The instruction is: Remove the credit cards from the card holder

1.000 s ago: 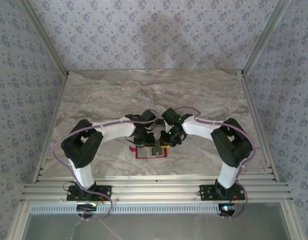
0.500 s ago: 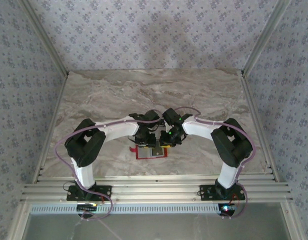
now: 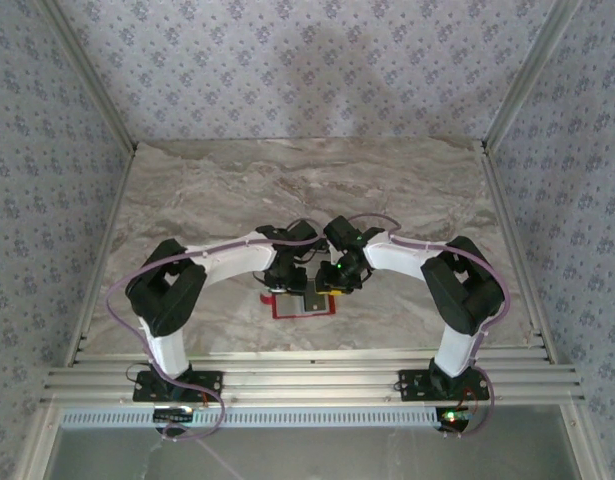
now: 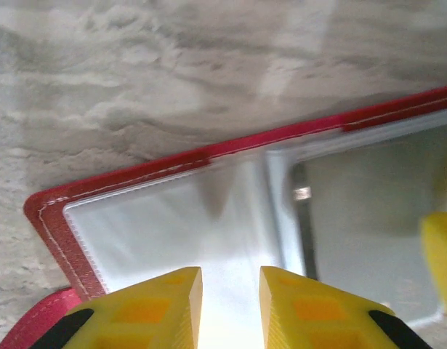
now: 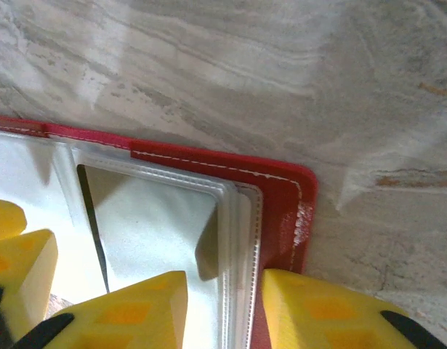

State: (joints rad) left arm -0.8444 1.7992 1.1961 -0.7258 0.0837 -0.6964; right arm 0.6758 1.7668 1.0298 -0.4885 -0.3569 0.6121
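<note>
The red card holder [image 3: 301,317] lies open on the marble, inner face up, between both grippers. In the left wrist view its left half [image 4: 136,174] shows a pale white face under clear plastic; I cannot tell whether that is a card. A silver-grey credit card [image 5: 150,233] sits inside the right half's clear sleeve [image 5: 241,218]. My left gripper [image 4: 231,280] stands low over the left half, its jaws a little apart with nothing between them. Over the right half, my right gripper [image 5: 224,283] is open and straddles the sleeves' outer edge. Both grippers, left [image 3: 290,285] and right [image 3: 332,283], meet above the holder.
Marble tabletop [image 3: 307,190] stretches far behind the holder. A metal rail [image 3: 307,380] runs along the near edge, and patterned walls close in on both sides. The right gripper's yellow finger [image 4: 437,254] intrudes at the right of the left wrist view.
The right gripper's jaws have spread apart. The left arm's elbow swayed slightly, while the holder stays where it was.
</note>
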